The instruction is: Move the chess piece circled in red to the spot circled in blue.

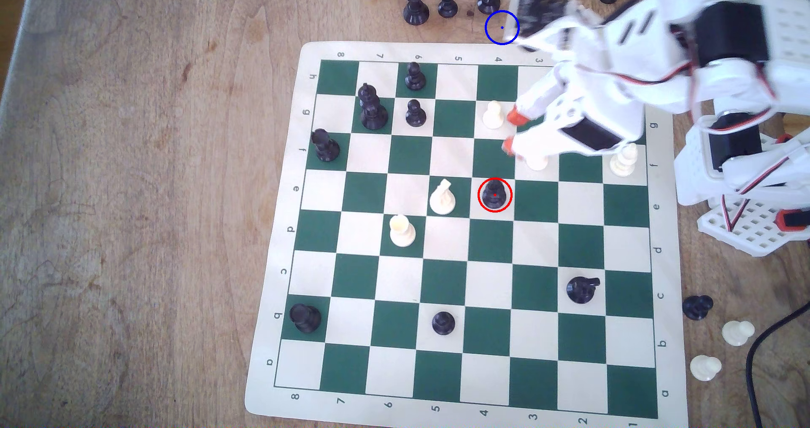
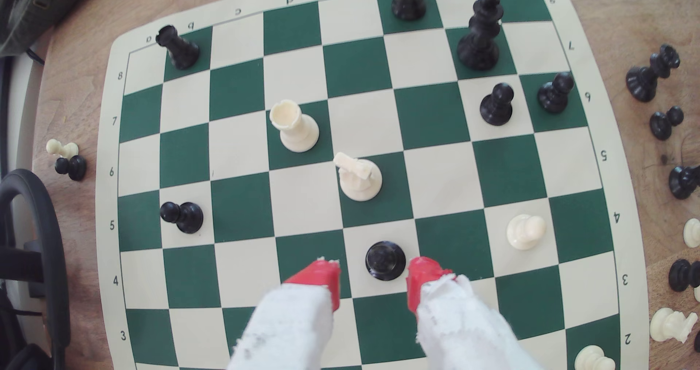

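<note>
Worn brown wooden tabletop (image 1: 131,191) carries a flexible green-and-cream chessboard mat (image 1: 280,279), its rim printed with letters and numbers. Nearest the bottom of the exterior view, a black pawn (image 1: 443,323) and a black rook (image 1: 305,317) stand on the board, with a black knight (image 1: 582,288) to their right. Off the mat at the exterior view's right edge lie one black and two cream pawns (tipped or upright, I cannot tell). Farther in, a cream rook (image 1: 402,231) and a cream knight (image 1: 442,198) stand on dark squares. Just to the exterior view's right of that knight is the small matte black pawn with a round head and flared base (image 1: 495,195), upright on its square inside the thin red ring. The white arm's gripper with orange-red fingertips (image 1: 509,131) hovers beyond it, jaws partly open and holding nothing; in the wrist view the pawn (image 2: 385,261) sits low between the two red tips of the gripper (image 2: 375,279), with a gap on each side. A cream pawn (image 1: 493,115) stands just beside the farther fingertip. Farthest off, past the mat's edge on bare wood, lies the spot marked by a thin blue ring with a centre dot (image 1: 502,27), just beside a row of captured black pieces (image 1: 447,1).
</note>
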You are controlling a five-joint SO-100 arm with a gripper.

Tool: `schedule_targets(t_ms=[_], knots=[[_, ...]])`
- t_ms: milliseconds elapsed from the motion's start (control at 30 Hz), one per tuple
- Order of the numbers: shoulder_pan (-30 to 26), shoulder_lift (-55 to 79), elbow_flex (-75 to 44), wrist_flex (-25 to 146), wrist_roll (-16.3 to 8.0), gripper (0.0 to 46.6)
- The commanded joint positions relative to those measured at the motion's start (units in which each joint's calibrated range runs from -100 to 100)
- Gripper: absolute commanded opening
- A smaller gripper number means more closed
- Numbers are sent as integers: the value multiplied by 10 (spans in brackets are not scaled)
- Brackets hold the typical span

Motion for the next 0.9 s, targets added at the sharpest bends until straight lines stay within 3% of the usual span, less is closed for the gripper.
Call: schedule_targets(t_ms=[0,233,500,867], knots=[[-9,73,-70,0,-24,124],[1,176,-87,-9,-30,129],[-2,230,-74,-41,-28,206],[-4,299,-94,-44,-19,173]])
